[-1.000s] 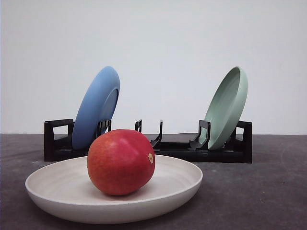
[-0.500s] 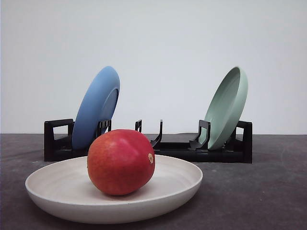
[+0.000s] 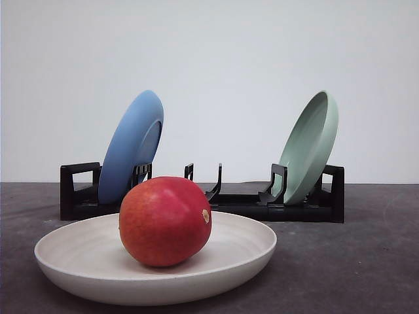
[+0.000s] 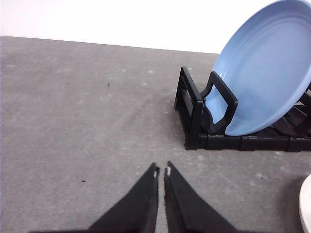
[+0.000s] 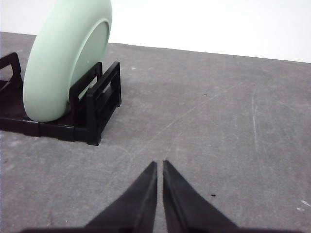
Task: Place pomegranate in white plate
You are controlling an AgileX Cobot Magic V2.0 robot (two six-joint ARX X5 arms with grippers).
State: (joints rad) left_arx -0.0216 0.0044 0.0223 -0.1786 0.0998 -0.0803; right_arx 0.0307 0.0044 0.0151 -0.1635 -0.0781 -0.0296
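The grey table (image 3: 353, 261) lay bare to the right of the white plate (image 3: 78, 261), and a strip of open surface ran between the plate's far rim and the black rack (image 3: 301, 208) behind it. The pomegranate (image 3: 165, 220) sat inside the white plate, a little left of its middle, its pale spot turned to the right.

Behind the white plate, the rack held a blue plate (image 3: 131, 147) on edge at its left end and a pale green plate (image 3: 309, 145) on edge at its right end, both leaning; the slots between them were vacant.

The left gripper (image 4: 162, 171) hung over bare table near the rack's blue-plate end, its fingers drawn almost together with a thin slit between the tips and nothing in them. The right gripper (image 5: 159, 164) hung over bare table beside the rack's green-plate end, likewise nearly closed and holding nothing.
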